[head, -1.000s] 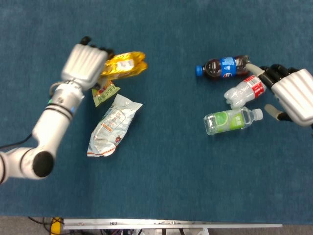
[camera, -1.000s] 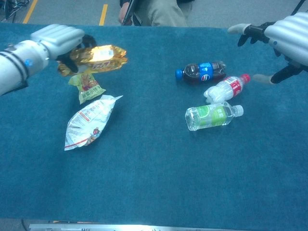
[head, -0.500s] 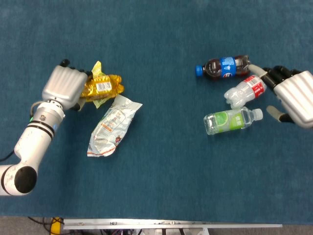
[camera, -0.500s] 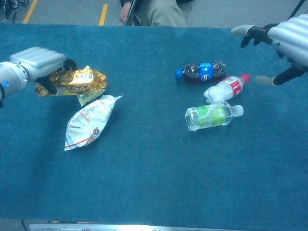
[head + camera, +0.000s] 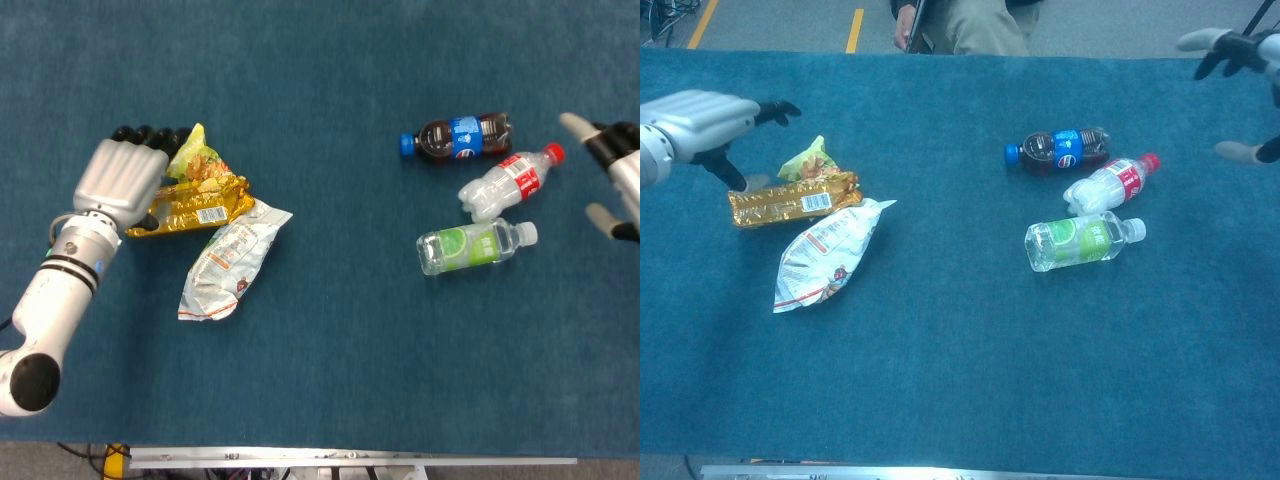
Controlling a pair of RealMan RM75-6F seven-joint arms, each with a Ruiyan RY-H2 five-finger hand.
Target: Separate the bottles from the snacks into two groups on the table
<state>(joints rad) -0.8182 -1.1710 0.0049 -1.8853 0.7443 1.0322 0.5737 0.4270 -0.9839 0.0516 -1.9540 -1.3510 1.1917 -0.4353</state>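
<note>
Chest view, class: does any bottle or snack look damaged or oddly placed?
The red-capped bottle looks crumpled at its base, lying between the cola bottle and the green-labelled bottle. Snacks overlap: the gold packet lies over the green packet.

Near the table's [image 5: 960, 380] left edge, the left hand [image 5: 702, 118] is hovering, fingers spread, above a gold snack pack [image 5: 792, 200] lying beside a white pouch [image 5: 825, 255]. Three bottles [image 5: 1080, 200] are lying toward the right edge.
</note>
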